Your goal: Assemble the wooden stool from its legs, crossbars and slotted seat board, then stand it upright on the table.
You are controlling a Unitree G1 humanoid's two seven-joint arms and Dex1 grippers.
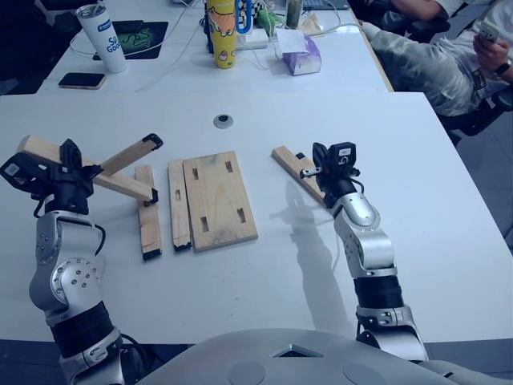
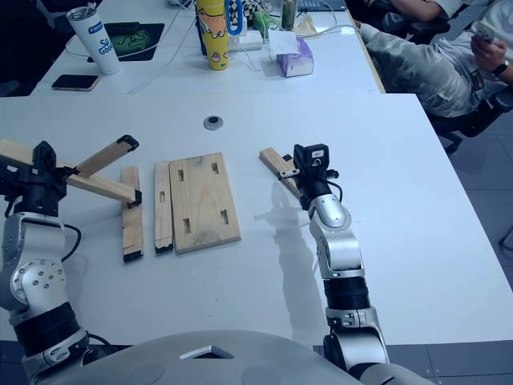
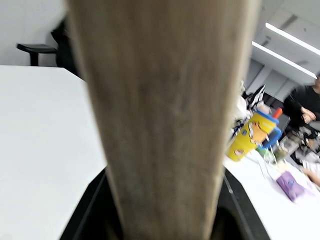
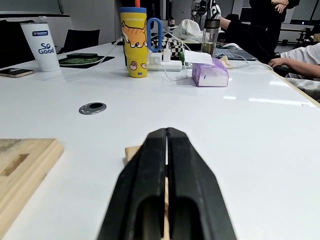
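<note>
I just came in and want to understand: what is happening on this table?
A robot is assembling a wooden stool. Its left gripper holds two crossed bars at the left side of the table. The right gripper, fingers shut, hovers over a loose bar on the right. The seat board lies flat in the middle, with two spare bars to its left. Nothing stands upright yet.

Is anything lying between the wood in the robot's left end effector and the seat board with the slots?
Yes. Two bars lie flat on the table between them: one bar under the tip of the held wooden piece, the other bar right beside the seat board.
</note>
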